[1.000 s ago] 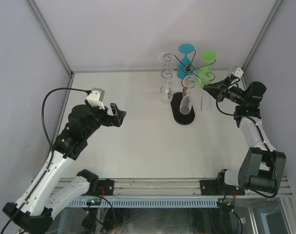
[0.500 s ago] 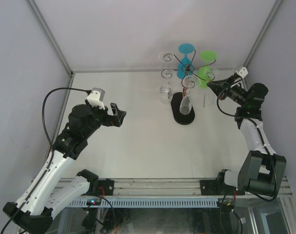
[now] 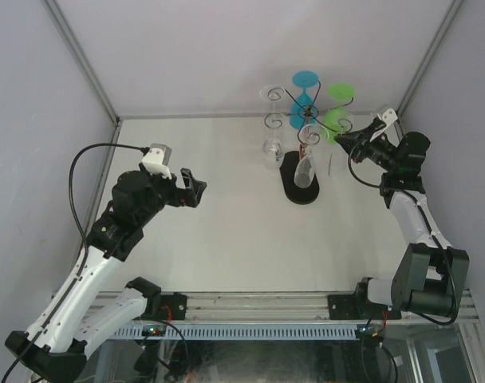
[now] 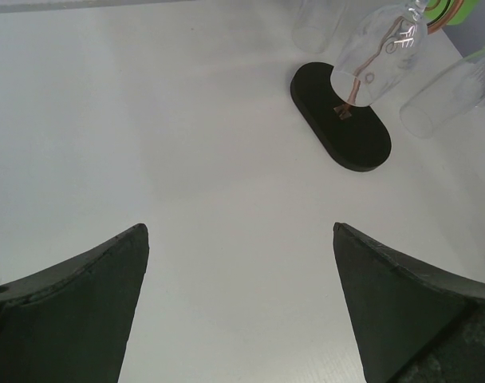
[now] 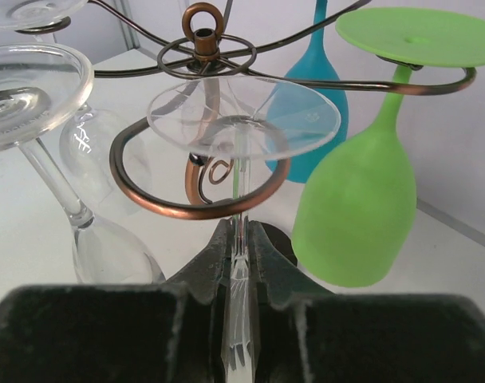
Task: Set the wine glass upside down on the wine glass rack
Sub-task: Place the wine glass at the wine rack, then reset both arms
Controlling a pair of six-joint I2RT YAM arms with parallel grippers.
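The right gripper pinches the clear wine glass by its thin stem, round foot above the wine glass rack's coppery curl; the left gripper is spread wide, well apart from it

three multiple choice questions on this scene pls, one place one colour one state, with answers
1. Where on the table does the wine glass rack stand?
A near edge
B dead centre
C far right, by the right hand

2. The tinted glasses on it are:
A a blue glass and a green glass
B red and yellow
C both purple

3. The right hand is:
A open, empty
B shut on the clear wine glass at its stem
C shut on the rack's base

Answers:
1. C, the rack is beside that hand at the far right.
2. A, one bowl is blue, one green.
3. B, the stem is pinched between closed jaws.
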